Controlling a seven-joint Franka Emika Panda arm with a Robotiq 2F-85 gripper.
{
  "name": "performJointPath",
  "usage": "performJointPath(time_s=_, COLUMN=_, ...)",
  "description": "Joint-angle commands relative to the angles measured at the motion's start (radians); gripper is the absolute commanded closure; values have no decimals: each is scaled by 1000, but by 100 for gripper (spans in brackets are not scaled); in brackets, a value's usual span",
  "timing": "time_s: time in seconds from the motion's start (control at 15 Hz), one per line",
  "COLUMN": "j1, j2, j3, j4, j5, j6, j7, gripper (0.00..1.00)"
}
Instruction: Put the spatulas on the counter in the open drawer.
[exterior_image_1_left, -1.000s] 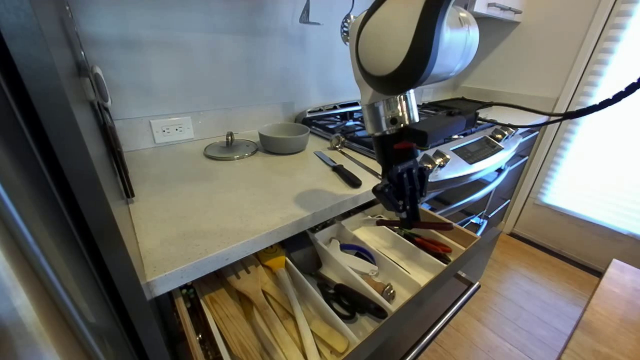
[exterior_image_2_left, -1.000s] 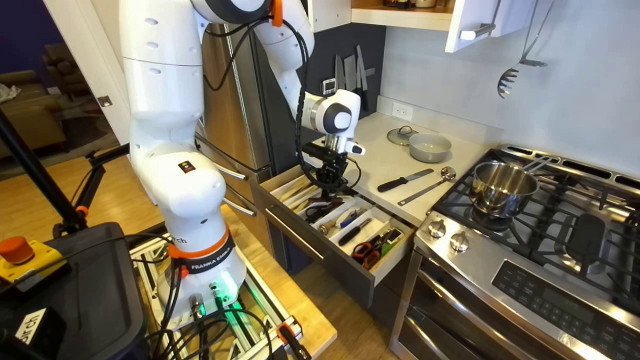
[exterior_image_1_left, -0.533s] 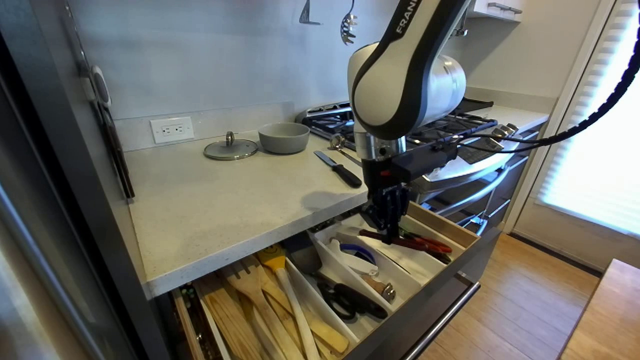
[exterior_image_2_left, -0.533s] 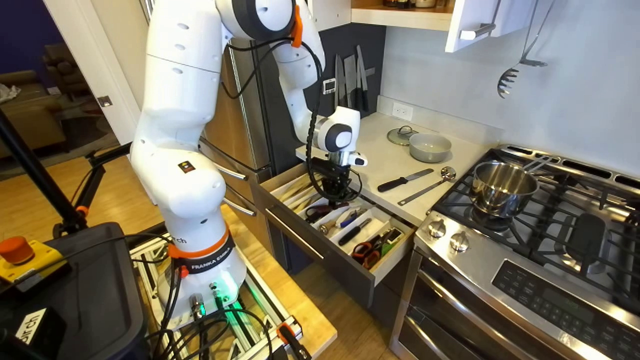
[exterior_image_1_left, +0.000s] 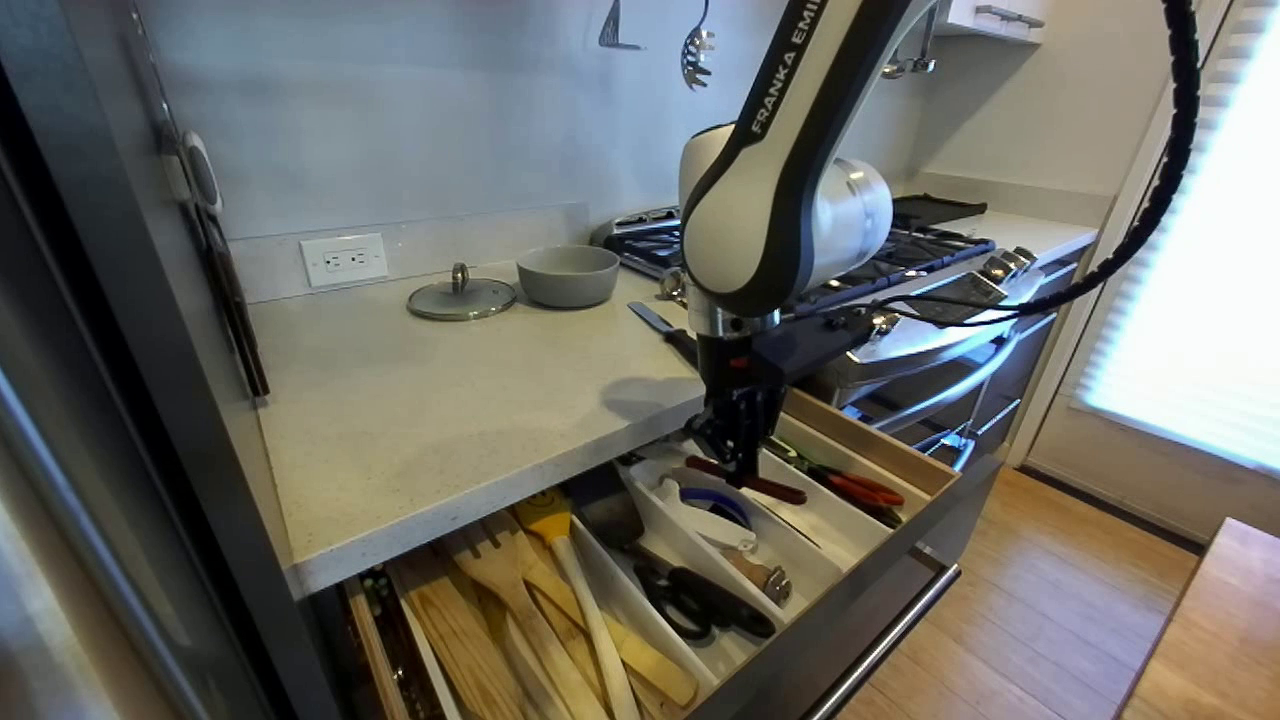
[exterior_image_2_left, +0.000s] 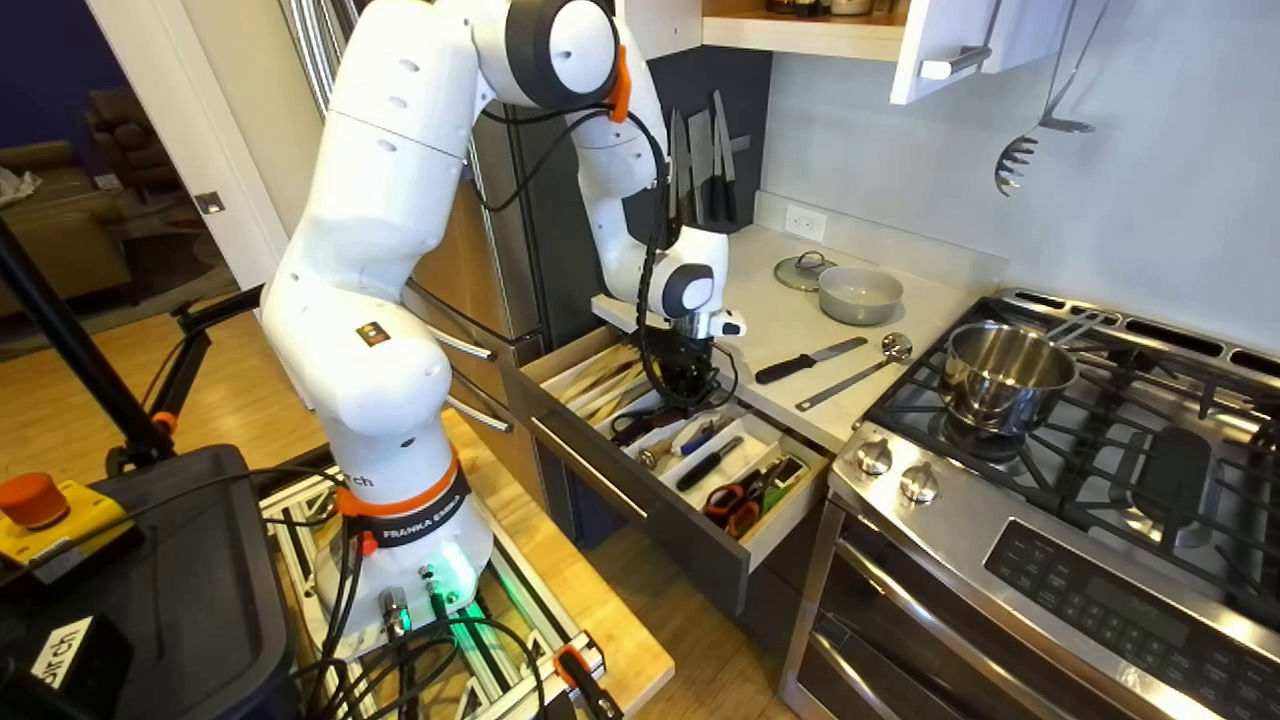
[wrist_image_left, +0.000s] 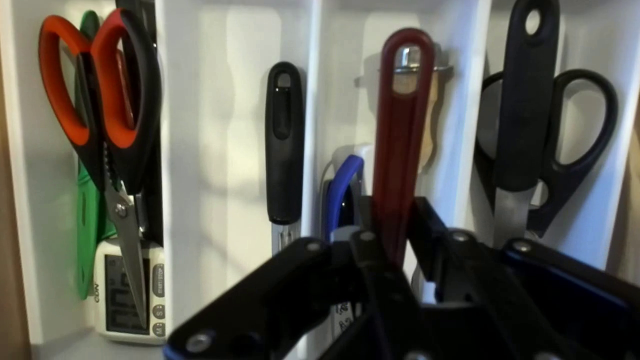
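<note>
In an exterior view, gripping a red-handled spatula (exterior_image_1_left: 775, 488) with the gripper (exterior_image_1_left: 742, 474) over the far part of the open drawer (exterior_image_1_left: 860, 610); in an exterior view, held beyond a black-handled tool (exterior_image_2_left: 708, 464); in the wrist view, pinched between both fingers (wrist_image_left: 430, 225), closed snug on the red handle (wrist_image_left: 397, 160)

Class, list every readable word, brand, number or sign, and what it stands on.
"FRANKA EMI…": white robot arm.
"FRANKA EMIKA": black band around its base.
"…ch": arm, above band.
"…rch": white rectangular label.
"CDN": white rectangular timer.
"START/STOP": grey timer button.
"S": second timer button.
"M": third timer button.
Smiley face: yellow utensil head.
Too small or blurred: timer digits, black stove panel, dark arm sticker, white strip's marks.
</note>
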Motion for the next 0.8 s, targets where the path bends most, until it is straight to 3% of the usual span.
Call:
performJointPath(time_s=0.0, j1=-19, j2=70, j3=16, j4=63, j5=14, j6=16, j7=-31, gripper=95)
performJointPath(time_s=0.73, j1=-46, j2=70, j3=58, j4=70, j5=35, j6=-76, j7=-92, gripper=95)
